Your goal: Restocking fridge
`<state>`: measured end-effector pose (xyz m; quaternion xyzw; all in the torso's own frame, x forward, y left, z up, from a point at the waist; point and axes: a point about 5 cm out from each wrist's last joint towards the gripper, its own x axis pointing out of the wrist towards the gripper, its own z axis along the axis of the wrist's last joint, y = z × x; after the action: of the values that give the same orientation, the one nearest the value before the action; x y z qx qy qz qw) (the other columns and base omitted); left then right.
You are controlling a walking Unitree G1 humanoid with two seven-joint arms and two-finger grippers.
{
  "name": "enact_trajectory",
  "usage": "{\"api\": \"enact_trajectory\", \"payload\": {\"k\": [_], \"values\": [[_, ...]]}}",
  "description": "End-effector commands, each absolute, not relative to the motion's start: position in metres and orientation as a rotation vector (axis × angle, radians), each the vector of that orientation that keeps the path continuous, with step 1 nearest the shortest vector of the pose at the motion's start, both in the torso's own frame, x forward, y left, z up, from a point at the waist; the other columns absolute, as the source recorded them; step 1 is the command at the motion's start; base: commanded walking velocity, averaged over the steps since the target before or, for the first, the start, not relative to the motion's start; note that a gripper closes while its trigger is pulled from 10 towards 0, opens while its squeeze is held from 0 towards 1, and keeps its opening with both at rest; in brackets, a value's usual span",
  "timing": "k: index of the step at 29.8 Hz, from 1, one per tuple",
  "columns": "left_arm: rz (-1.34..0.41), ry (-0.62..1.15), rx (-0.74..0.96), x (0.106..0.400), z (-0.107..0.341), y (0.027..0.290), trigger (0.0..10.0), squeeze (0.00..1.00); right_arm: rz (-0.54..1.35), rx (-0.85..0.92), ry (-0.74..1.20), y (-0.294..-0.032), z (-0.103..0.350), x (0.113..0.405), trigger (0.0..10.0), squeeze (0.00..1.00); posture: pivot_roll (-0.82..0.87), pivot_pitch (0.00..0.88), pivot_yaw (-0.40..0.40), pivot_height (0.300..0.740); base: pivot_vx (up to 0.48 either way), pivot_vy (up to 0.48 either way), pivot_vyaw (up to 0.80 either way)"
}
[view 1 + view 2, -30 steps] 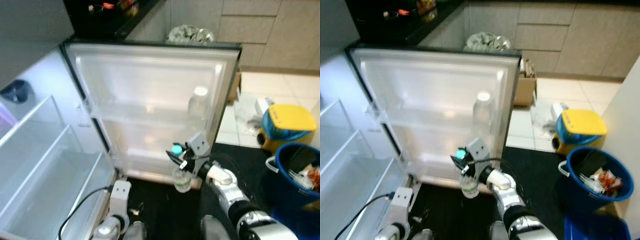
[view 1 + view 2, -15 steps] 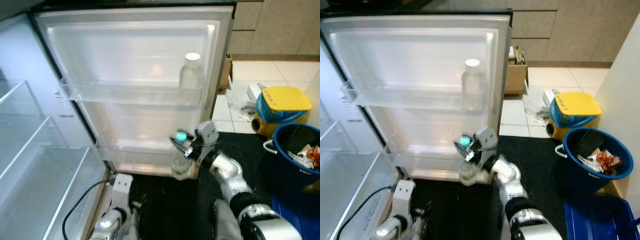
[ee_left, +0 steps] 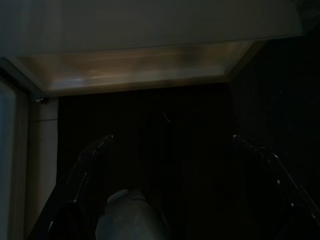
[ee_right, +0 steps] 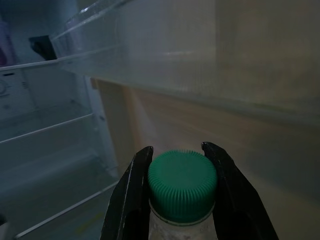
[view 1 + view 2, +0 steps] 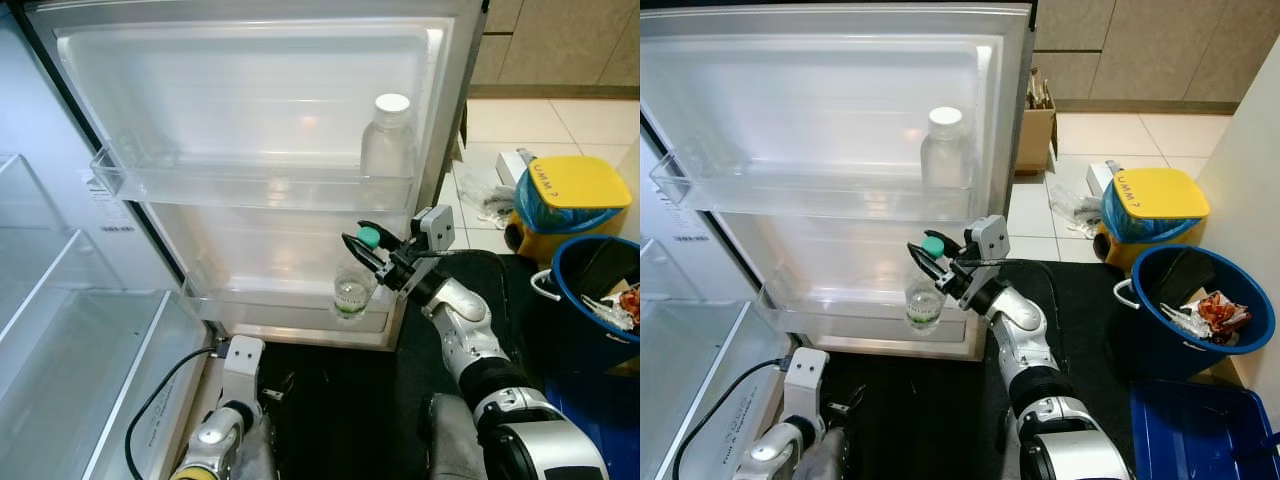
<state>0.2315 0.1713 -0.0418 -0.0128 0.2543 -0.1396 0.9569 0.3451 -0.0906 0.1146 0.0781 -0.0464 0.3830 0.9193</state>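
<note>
Green-capped bottle (image 5: 352,285) pinched by right gripper (image 5: 366,246) — in front of lower door shelf (image 5: 270,308) rim.

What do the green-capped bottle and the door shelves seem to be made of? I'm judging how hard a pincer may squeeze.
The green-capped bottle, held at its neck by the right pincer, looks like thin clear plastic: see-through wall, ribbed matte cap. The upper door shelf and lower door shelf look like rigid translucent plastic, glossy, with the door liner showing through.
</note>
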Motion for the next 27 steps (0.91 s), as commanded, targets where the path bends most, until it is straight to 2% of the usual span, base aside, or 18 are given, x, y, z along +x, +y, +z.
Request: {"api": "enact_trajectory", "payload": {"k": [1,4,8,12,15,21,27], "values": [[-0.257,0.516,-0.021,0.226,-0.043,0.184,10.0,0.0,0.734,0.153,-0.117,-0.094,0.116,0.347,10.0,0.0,-0.04,0.019,0.037,0.535,0.0,0.0,0.0],[-0.25,0.506,-0.019,0.225,-0.042,0.189,10.0,0.0,0.646,0.209,-0.098,-0.103,0.115,0.352,10.0,0.0,-0.04,0.028,0.04,0.535,0.0,0.0,0.0],[-0.246,0.5,-0.019,0.225,-0.041,0.191,10.0,0.0,0.619,0.238,-0.095,-0.106,0.114,0.353,10.0,0.0,-0.03,0.034,0.041,0.535,0.0,0.0,0.0],[-0.213,0.452,-0.019,0.231,-0.033,0.204,10.0,0.0,0.488,0.42,-0.106,-0.122,0.113,0.357,10.0,0.0,-0.02,0.057,0.049,0.535,0.0,0.0,0.0],[-0.212,0.444,-0.013,0.231,-0.032,0.206,10.0,0.0,0.41,0.489,-0.126,-0.132,0.113,0.359,10.0,0.0,-0.01,0.066,0.058,0.535,0.0,0.0,0.0],[-0.23,0.429,-0.001,0.231,-0.03,0.208,10.0,0.0,0.304,0.581,-0.136,-0.144,0.11,0.36,10.0,0.0,0.01,0.081,0.078,0.535,0.0,0.0,0.0],[-0.242,0.389,0.009,0.234,-0.024,0.213,10.0,0.0,0.274,0.582,-0.125,-0.145,0.11,0.362,10.0,0.0,0.03,0.1,0.09,0.535,0.0,0.0,0.0]]}}
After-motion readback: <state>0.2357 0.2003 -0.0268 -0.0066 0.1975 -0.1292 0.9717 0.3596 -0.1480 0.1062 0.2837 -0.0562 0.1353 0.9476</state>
